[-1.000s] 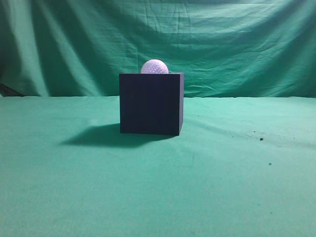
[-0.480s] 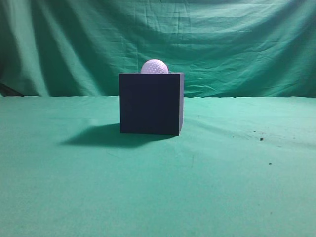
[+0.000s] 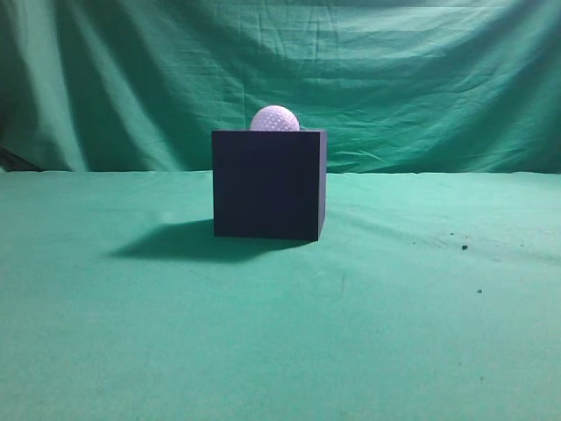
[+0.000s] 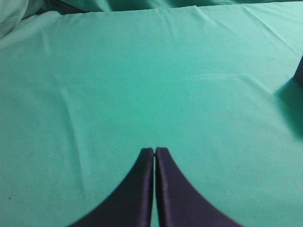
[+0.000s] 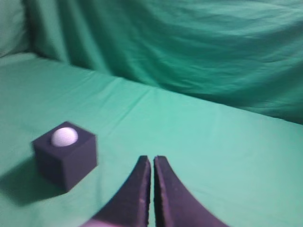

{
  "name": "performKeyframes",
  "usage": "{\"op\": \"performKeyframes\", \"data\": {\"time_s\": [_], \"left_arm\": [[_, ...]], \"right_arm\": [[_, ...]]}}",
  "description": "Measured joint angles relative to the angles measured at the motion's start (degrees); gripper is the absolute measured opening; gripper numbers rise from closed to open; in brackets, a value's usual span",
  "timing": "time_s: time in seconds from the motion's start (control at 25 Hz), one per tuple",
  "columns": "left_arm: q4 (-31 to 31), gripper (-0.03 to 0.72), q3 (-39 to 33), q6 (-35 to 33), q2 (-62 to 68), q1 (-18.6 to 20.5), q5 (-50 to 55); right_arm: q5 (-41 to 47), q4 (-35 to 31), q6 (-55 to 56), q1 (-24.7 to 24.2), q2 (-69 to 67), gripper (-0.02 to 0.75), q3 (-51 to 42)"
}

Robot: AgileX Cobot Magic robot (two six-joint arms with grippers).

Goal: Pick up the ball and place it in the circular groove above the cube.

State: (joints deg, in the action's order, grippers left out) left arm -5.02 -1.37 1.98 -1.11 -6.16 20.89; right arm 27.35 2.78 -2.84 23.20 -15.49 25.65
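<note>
The dark navy cube [image 3: 267, 184] stands on the green cloth at the middle of the exterior view. The white dimpled ball [image 3: 274, 118] sits on top of the cube, its lower part sunk below the top edge. In the right wrist view the cube [image 5: 66, 158] is at the left with the ball [image 5: 64, 136] resting in its top. My right gripper [image 5: 152, 159] is shut and empty, well to the right of the cube. My left gripper [image 4: 155, 150] is shut and empty over bare cloth; a corner of the cube [image 4: 300, 71] shows at the right edge. Neither gripper shows in the exterior view.
A green cloth covers the table [image 3: 421, 307] and hangs as a backdrop [image 3: 421, 79] behind it. A few small dark specks [image 3: 464, 247] lie on the cloth to the right of the cube.
</note>
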Motion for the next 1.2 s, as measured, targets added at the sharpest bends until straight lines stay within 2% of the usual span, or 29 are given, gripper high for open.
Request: {"op": "performKeyframes", "data": {"time_s": [0.16, 0.4, 0.6, 1.2], "left_arm": [[0.00, 0.000, 0.00, 0.00, 0.00, 0.00, 0.00], [0.00, 0.000, 0.00, 0.00, 0.00, 0.00, 0.00], [0.00, 0.000, 0.00, 0.00, 0.00, 0.00, 0.00], [0.00, 0.000, 0.00, 0.00, 0.00, 0.00, 0.00]], "right_arm": [[-6.64, -1.84, 0.11, -7.54, 5.52, 0.000, -9.71], [-8.73, -5.35, 0.95, -15.53, 12.64, 0.000, -21.22], [-8.59, -6.18, 1.70, -16.34, 15.82, 0.000, -27.09], [-5.19, -6.67, 1.69, -16.34, 16.04, 0.000, -27.19]]}}
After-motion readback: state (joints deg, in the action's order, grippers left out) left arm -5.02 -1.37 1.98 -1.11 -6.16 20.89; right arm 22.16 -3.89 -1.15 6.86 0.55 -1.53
